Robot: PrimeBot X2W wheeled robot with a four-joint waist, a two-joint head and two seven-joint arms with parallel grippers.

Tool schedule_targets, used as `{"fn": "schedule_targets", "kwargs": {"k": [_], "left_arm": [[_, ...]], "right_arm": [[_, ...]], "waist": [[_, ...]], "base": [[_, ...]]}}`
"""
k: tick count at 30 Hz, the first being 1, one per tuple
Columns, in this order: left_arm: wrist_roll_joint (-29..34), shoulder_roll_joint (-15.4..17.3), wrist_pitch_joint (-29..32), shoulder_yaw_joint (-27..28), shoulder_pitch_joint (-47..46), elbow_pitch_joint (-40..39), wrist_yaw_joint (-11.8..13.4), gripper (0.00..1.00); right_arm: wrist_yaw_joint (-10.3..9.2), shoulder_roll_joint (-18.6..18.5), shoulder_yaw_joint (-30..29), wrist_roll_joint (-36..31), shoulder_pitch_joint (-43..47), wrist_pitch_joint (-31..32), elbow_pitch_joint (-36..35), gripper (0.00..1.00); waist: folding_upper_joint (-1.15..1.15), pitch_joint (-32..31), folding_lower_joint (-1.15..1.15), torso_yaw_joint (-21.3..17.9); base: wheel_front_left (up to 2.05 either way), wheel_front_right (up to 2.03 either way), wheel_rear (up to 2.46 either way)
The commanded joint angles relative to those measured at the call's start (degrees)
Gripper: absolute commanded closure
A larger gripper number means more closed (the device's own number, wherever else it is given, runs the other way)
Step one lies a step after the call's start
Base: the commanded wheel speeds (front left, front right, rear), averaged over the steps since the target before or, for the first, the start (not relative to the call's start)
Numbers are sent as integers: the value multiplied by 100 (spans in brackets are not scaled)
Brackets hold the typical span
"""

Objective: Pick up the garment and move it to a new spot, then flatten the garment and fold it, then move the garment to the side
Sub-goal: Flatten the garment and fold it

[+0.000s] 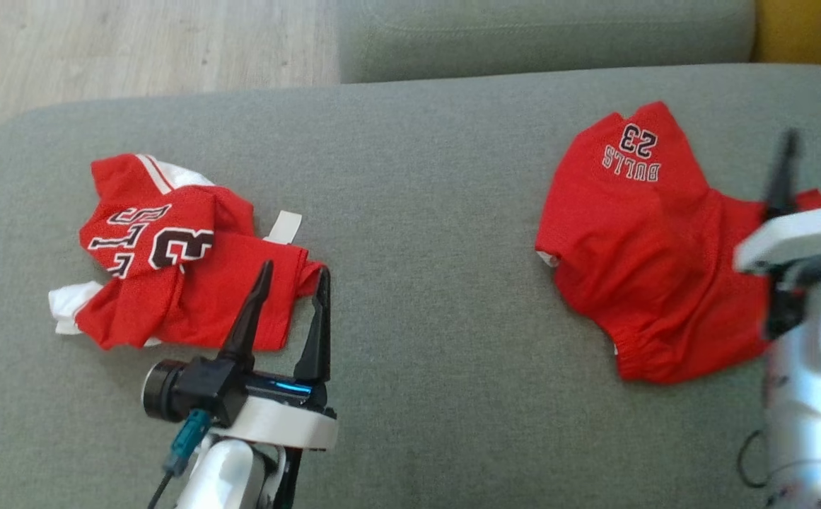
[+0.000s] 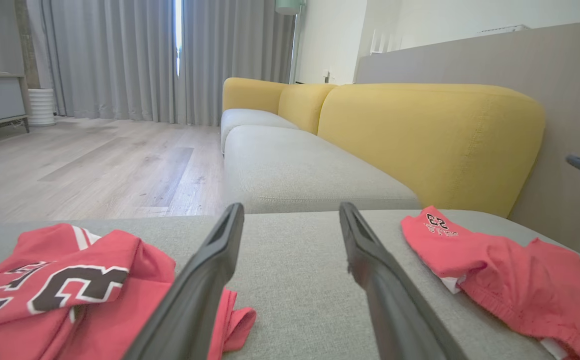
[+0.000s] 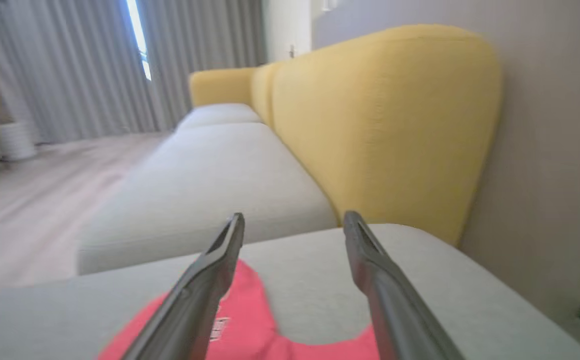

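head view: shorts and jersey lie apart on sofa.

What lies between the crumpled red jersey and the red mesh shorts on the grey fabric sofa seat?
Nothing: in the head view the grey fabric sofa seat is bare between the crumpled red jersey and the red mesh shorts.

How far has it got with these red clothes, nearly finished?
Hard to call anything finished. The shorts lie loosely spread on the right of the sofa, not neatly folded. Nothing is in hand: the right gripper hovers open over them, the left gripper open beside the jersey, which is crumpled. Flattening, folding and moving aside remain.
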Motion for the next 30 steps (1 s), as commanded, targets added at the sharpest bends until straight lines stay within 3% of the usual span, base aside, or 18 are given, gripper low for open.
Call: {"fn": "schedule_targets", "kwargs": {"k": [1, 4, 8, 18, 30], "left_arm": [[19, 2, -29, 192, -60, -169, 22, 0], [25, 2, -29, 197, 3, -150, 11, 0], [30, 2, -29, 229, 68, -168, 12, 0], [38, 1, -29, 188, 52, -202, -13, 0], [-49, 1, -29, 53, -171, -189, 16, 0]], "right_arm": [[-4, 15, 468, 306, 69, -73, -254, 0], [-4, 17, 1679, 1356, 789, -75, -691, 0], [-4, 18, 2554, 2032, 1613, -76, -1135, 0], [-4, 19, 2722, 2048, 1797, 283, -1395, 0], [-4, 19, 3200, 1914, 1237, 1242, -772, 0]], "waist": [[0, -61, 0, -23], [0, -163, 0, -39], [0, -231, 0, -48], [0, -94, 0, 141], [0, 328, 0, 539]], "base": [[0, 0, 0], [0, 0, 0], [0, 0, 0], [0, 0, 0], [0, 0, 0]]}}
